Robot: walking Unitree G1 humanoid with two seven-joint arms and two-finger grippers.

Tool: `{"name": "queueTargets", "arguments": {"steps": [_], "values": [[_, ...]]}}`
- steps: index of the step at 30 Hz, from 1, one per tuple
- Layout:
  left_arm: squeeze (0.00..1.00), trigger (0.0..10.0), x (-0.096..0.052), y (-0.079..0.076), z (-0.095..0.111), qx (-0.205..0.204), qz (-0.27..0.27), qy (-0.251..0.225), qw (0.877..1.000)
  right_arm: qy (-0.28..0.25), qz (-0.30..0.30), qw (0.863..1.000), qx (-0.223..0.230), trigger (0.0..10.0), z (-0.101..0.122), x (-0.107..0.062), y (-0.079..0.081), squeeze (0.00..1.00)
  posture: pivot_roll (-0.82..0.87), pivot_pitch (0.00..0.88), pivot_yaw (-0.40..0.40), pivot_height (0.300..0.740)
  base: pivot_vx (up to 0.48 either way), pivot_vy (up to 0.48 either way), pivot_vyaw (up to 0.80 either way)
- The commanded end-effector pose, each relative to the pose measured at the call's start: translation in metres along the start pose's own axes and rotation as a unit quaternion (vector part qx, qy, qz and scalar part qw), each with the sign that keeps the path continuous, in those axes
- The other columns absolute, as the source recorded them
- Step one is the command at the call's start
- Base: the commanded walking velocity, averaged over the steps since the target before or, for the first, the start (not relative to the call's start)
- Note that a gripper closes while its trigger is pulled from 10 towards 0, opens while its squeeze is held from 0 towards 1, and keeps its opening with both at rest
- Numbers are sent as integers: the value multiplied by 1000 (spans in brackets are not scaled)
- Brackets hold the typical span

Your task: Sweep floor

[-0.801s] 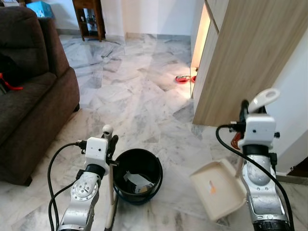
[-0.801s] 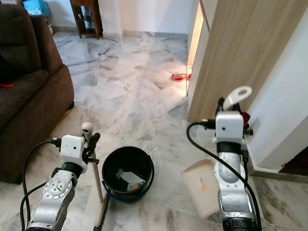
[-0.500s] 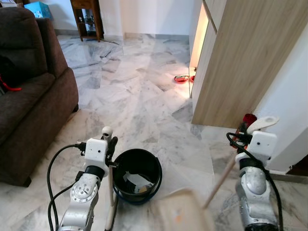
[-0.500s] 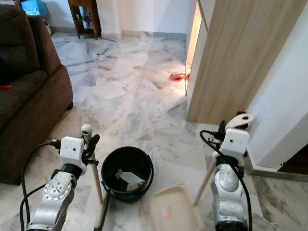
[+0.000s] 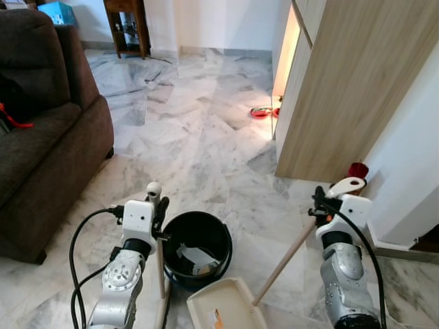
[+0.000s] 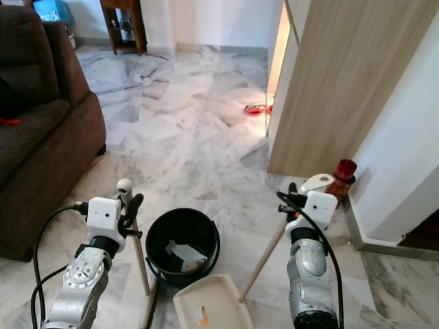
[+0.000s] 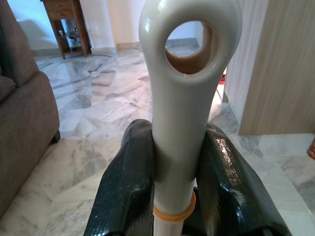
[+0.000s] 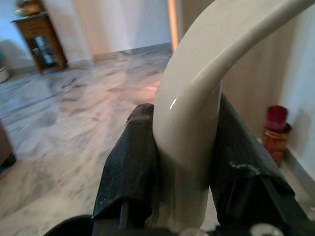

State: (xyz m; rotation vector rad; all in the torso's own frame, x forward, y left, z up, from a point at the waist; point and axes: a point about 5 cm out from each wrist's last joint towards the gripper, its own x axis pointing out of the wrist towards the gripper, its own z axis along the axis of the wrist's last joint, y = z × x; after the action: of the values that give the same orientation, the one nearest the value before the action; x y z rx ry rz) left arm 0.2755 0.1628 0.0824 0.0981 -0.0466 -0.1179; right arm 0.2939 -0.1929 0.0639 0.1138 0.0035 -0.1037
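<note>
- The left gripper (image 7: 172,196) was seen closed on the broom handle (image 7: 184,108), its two black fingers (image 7: 128,191) pressed to either side of the cream shaft just under the hanging loop. The broom was held upright, just beside the left of the black bucket (image 5: 197,247), much as in the earlier pictures; the bristles were cut off at the frame edge and could not be made out.
- In the black bucket, pieces of crumpled pale litter (image 5: 197,259) were seen lying at the bottom; the bucket stood on the marble floor (image 5: 199,137) between the two arms.
- The dustpan (image 5: 223,308) had been swung down and inward: shortly before it was held raised at the right, whereas now its cream tray was seen low, near the floor, just in front of the bucket. Whether it touched the floor could not be told. Nothing could be made out inside the tray apart from a small orange label.
- The right gripper (image 8: 182,162) was seen clamped on the curved cream grip at the top of the dustpan's wooden pole, which slanted down to the tray.
- It was judged that emptying into the bucket was finished and the pan was being readied for the next sweep.
</note>
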Motion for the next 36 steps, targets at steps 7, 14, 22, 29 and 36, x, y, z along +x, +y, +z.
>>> {"name": "queueTargets", "arguments": {"steps": [7,14,22,29,36], "values": [[0,10000,1,0,4,-17,0,-15,1000,-27,47,998,-18,10000,8,3,9,0,34,0,-25,740,0,0,0],[0,10000,1,-1,5,-18,2,-18,1000,-32,61,997,-23,10000,7,3,14,0,33,0,-25,740,0,0,0],[0,10000,-1,0,3,-20,9,-14,1000,-29,66,997,-21,10000,5,3,17,0,31,0,-26,740,0,0,0],[0,10000,0,-2,4,-22,8,-16,1000,-30,68,997,-21,10000,5,4,17,0,30,0,-27,740,0,0,0],[0,10000,1,-1,5,-23,7,-16,1000,-36,67,997,-21,10000,8,6,18,0,26,0,-27,740,0,0,0]]}}
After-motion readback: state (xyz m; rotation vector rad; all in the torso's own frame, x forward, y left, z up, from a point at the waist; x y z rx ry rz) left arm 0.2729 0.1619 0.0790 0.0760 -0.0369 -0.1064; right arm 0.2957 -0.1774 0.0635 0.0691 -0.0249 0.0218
